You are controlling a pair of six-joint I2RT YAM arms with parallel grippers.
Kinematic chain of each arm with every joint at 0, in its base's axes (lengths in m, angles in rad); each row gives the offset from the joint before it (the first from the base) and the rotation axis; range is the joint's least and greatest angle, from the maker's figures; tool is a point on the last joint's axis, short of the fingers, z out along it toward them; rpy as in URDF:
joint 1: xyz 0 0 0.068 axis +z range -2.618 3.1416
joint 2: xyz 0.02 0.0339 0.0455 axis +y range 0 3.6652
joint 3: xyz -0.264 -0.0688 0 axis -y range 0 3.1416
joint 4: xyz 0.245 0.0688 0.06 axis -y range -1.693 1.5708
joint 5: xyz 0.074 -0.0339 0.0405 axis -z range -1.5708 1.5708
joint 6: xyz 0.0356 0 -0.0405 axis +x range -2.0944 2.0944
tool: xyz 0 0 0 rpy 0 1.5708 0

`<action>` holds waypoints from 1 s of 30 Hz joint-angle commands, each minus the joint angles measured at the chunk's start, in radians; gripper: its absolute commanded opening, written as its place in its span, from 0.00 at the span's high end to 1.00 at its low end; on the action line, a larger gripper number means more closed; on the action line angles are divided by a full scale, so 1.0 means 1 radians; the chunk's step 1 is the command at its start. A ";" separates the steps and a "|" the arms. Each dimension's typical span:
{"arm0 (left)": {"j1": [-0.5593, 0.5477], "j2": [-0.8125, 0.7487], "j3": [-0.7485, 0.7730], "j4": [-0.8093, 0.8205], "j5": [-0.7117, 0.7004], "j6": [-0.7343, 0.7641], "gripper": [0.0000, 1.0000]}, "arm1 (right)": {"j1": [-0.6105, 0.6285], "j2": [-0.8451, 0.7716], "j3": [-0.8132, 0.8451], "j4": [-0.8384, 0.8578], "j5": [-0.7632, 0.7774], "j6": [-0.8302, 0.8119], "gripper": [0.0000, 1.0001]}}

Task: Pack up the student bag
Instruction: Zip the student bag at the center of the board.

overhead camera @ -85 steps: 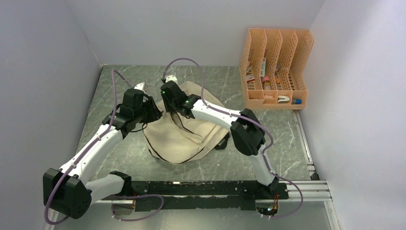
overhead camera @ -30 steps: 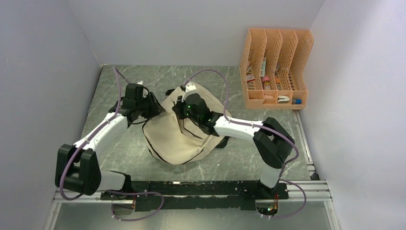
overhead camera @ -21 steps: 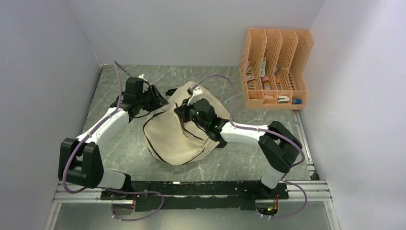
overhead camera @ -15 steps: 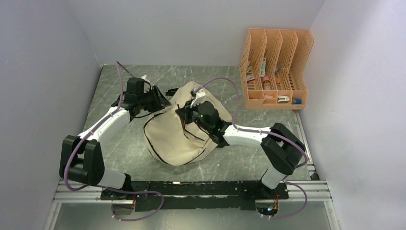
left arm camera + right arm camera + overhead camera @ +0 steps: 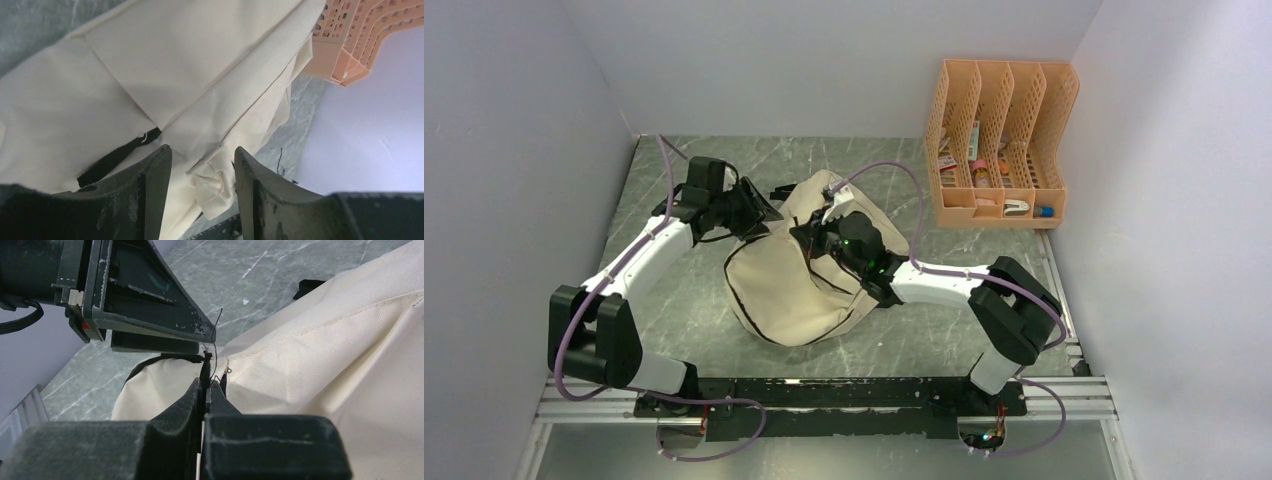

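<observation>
The student bag (image 5: pixel 774 285), cream fabric with black zipper lines, lies slumped on the marble table. My left gripper (image 5: pixel 759 212) is at its far left top corner. In the left wrist view the left gripper (image 5: pixel 202 149) is open, its jaws straddling a folded cream fabric corner of the bag (image 5: pixel 190 65). My right gripper (image 5: pixel 809 235) sits on the bag's top. In the right wrist view the right gripper (image 5: pixel 206 382) is shut on a thin black zipper pull (image 5: pixel 206 362) at the bag's (image 5: pixel 325 355) seam, just below the left gripper's finger (image 5: pixel 150 315).
An orange perforated file organizer (image 5: pixel 999 145) with several small items stands at the back right; it also shows in the left wrist view (image 5: pixel 360 35). Grey walls close in the left, back and right. A black strap (image 5: pixel 781 192) pokes out behind the bag.
Both grippers have shifted along the bag's top: the right one moved right and nearer, the left one moved back. In the last half second almost nothing moved.
</observation>
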 commanded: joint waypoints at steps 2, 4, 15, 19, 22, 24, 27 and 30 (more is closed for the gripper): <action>0.006 -0.050 -0.016 -0.065 0.007 -0.195 0.46 | 0.007 -0.012 0.001 0.061 -0.029 -0.001 1.00; 0.006 -0.058 -0.030 -0.059 0.021 -0.231 0.46 | 0.007 -0.012 -0.001 0.062 -0.028 -0.003 1.00; -0.049 -0.041 -0.054 -0.023 0.032 -0.310 0.48 | 0.007 -0.009 0.000 0.070 -0.034 0.005 1.00; -0.076 -0.018 -0.049 -0.013 0.046 -0.317 0.49 | 0.007 -0.009 -0.001 0.068 -0.034 0.000 1.00; -0.088 -0.018 -0.039 -0.021 0.035 -0.312 0.49 | 0.007 -0.007 -0.002 0.069 -0.036 0.001 1.00; -0.090 -0.018 -0.042 -0.019 0.034 -0.312 0.50 | 0.007 -0.006 0.000 0.071 -0.040 0.001 1.00; -0.090 -0.010 -0.060 0.013 0.054 -0.314 0.58 | 0.006 -0.007 0.000 0.068 -0.046 0.000 1.00; -0.090 0.008 -0.070 0.031 0.068 -0.305 0.70 | 0.007 -0.012 -0.006 0.064 -0.045 -0.001 1.00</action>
